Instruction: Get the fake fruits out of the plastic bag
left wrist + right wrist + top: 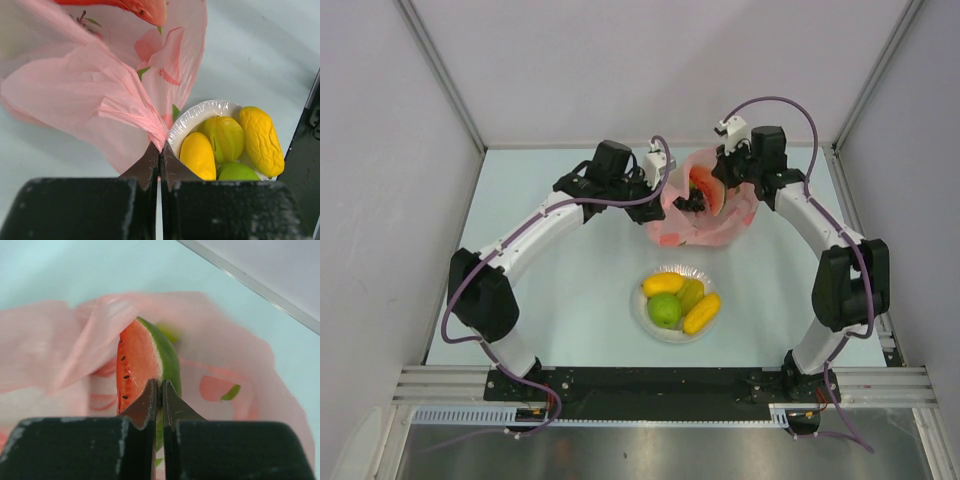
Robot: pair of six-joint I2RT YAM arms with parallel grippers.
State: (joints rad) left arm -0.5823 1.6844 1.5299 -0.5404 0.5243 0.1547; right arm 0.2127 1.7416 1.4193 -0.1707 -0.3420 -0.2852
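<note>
A broad stretch of pale table [570,265] is seen bare at the left of the overhead frame, running out to the table's left edge. The left arm [535,232] is arched across it toward the upper middle. There the left gripper [159,150] is pressed shut on a fold of the plastic bag [725,228]. In the left wrist view, the pink film is pinched at its crumpled edge and fanned up toward the upper left.

The bag is set in the upper middle of the overhead frame, near the table's far edge, with its mouth held upward between the two grippers. The watermelon slice [137,365] is seen upright in that mouth, red face to the left and green rind to the right. The right gripper [160,387] is closed on it, the fingertips nipping its rind edge from below in the right wrist view. Pink film is gathered on both sides of the slice.

Below the bag, at the lower middle, the white plate [199,112] is set apart from it by a strip of open table. Four fruits are crowded on it, touching: a yellow fruit [663,283], a green apple [665,311], a yellow-green fruit [691,293] and an orange-yellow oblong fruit [702,314] at the right rim.

At the right, the right arm [820,225] is bent close along the table's right edge. Less bare surface is left there than on the left.
</note>
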